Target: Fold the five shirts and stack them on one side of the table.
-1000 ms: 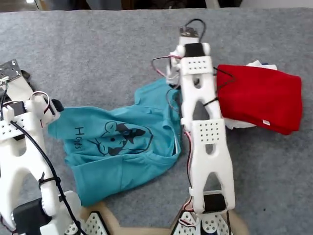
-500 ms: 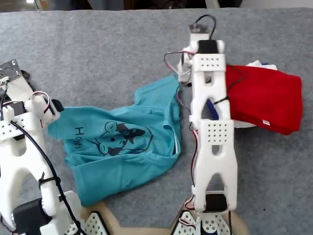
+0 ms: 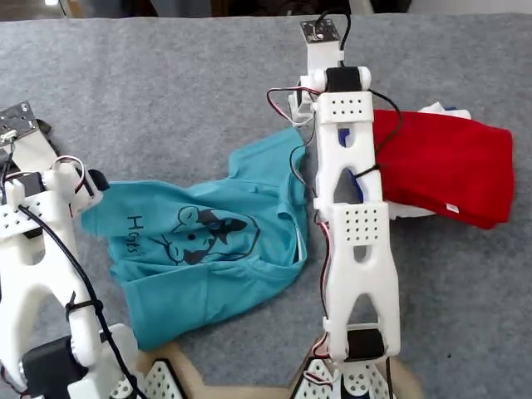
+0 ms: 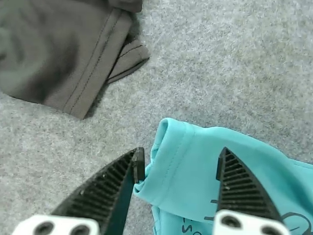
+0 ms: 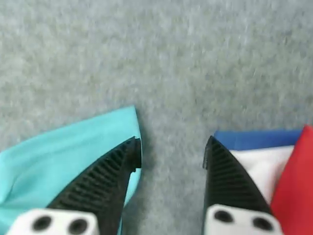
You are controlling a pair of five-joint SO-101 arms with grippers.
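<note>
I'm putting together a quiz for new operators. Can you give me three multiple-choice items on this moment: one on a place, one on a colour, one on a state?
1. Where is the red shirt? A. on top of a pile of folded shirts; B. spread flat by itself; C. in a basket.
2. What colour is the unfolded shirt between the arms? A. yellow; B. black; C. teal.
3. How is the left gripper? A. shut on a collar; B. open; C. shut on nothing.
Answers: 1 A, white and blue layers show under it. 2 C, plain in the high view. 3 B, its fingers stand apart over that shirt's sleeve.
</note>
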